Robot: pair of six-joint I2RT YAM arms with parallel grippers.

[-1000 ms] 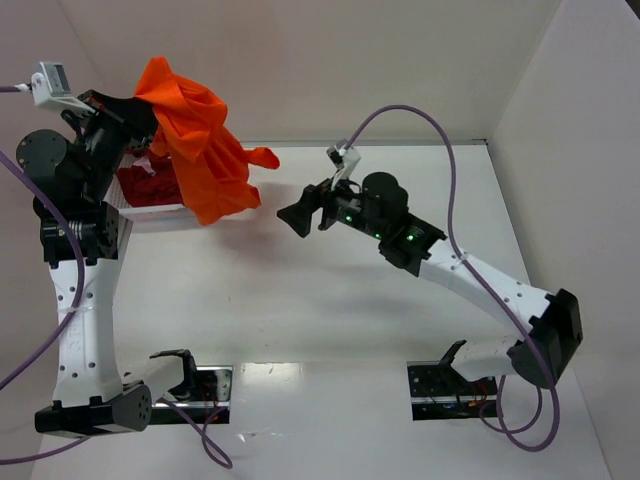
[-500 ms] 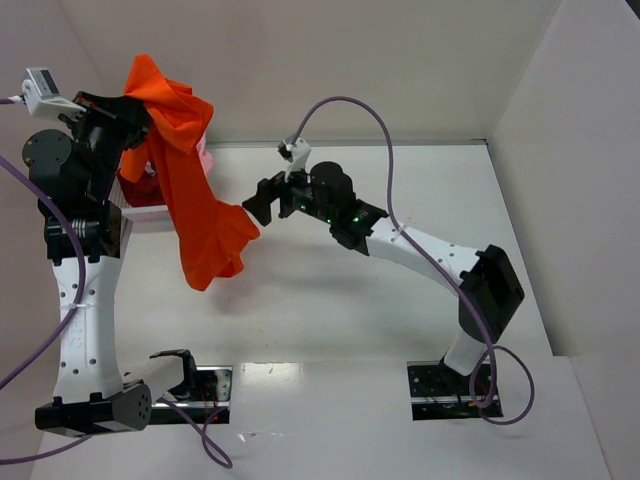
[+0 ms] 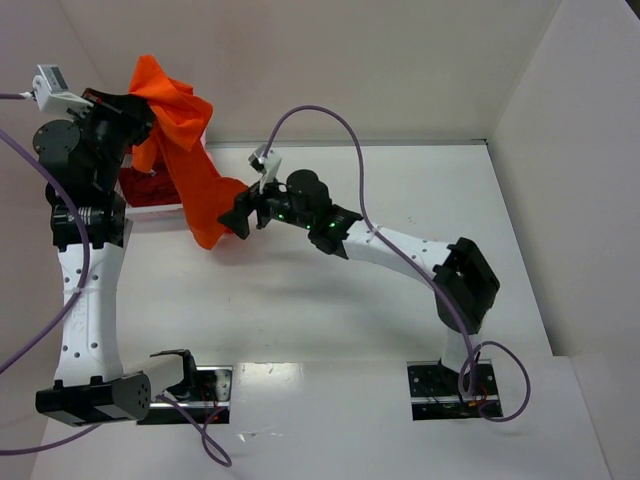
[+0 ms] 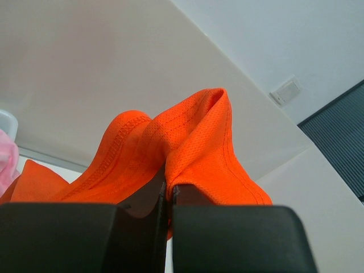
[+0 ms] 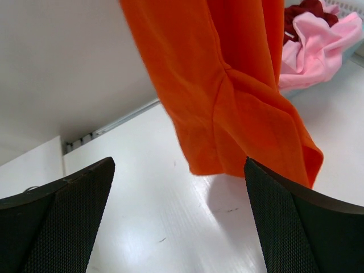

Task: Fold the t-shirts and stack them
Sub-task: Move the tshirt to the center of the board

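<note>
The bright orange t-shirt (image 3: 190,170) hangs from my left gripper (image 3: 130,108), which is raised high at the far left and shut on a fold of it (image 4: 193,142). The shirt's lower end dangles well above the table. My right gripper (image 3: 238,213) is open right beside that lower end; in the right wrist view the orange cloth (image 5: 239,96) hangs just beyond the open fingers (image 5: 62,222), not between them. A dark red t-shirt (image 3: 150,188) and a pale pink t-shirt (image 5: 315,48) lie in the basket.
The white mesh basket (image 3: 160,209) stands at the far left of the white table, under the hanging shirt. White walls close in at the back and right. A purple cable loops above the right arm.
My right gripper has moved left across the table to the shirt's lower end. The hanging orange shirt has swung and drawn in closer to the basket.
</note>
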